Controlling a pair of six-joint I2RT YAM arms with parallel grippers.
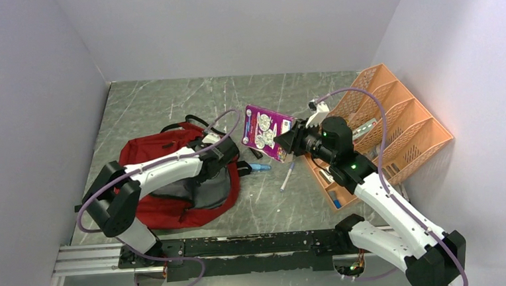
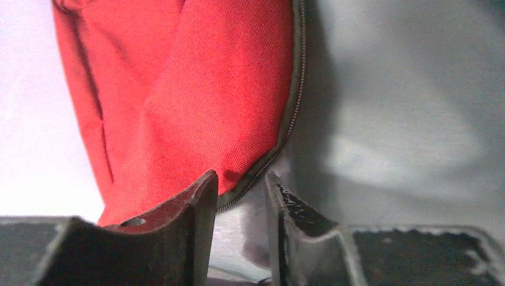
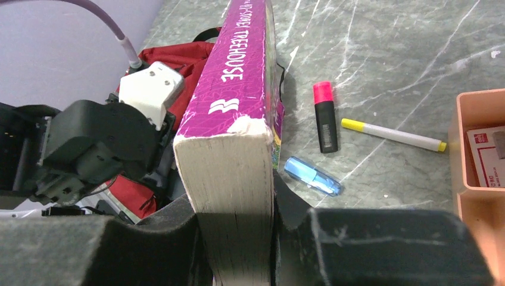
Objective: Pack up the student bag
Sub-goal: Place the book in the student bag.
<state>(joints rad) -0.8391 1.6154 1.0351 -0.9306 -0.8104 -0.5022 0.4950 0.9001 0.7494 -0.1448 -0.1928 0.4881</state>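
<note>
The student bag [image 1: 167, 188], dark red with grey lining, lies open at the left of the table. My left gripper [image 1: 227, 150] is over the middle of its opening. In the left wrist view the jaws [image 2: 241, 185] stand narrowly apart, over the bag's zipper edge [image 2: 280, 143] and grey lining. My right gripper [image 1: 291, 140] is shut on a thick purple book [image 1: 266, 132] and holds it tilted in the air just right of the bag. In the right wrist view the book [image 3: 235, 89] fills the jaws [image 3: 235, 208], with the bag [image 3: 172, 65] behind it.
An orange desk organiser [image 1: 402, 127] stands at the right, its corner also in the right wrist view [image 3: 479, 101]. On the table between bag and organiser lie a red highlighter [image 3: 324, 116], a white marker with yellow ends [image 3: 393, 134] and a blue item [image 3: 312, 176].
</note>
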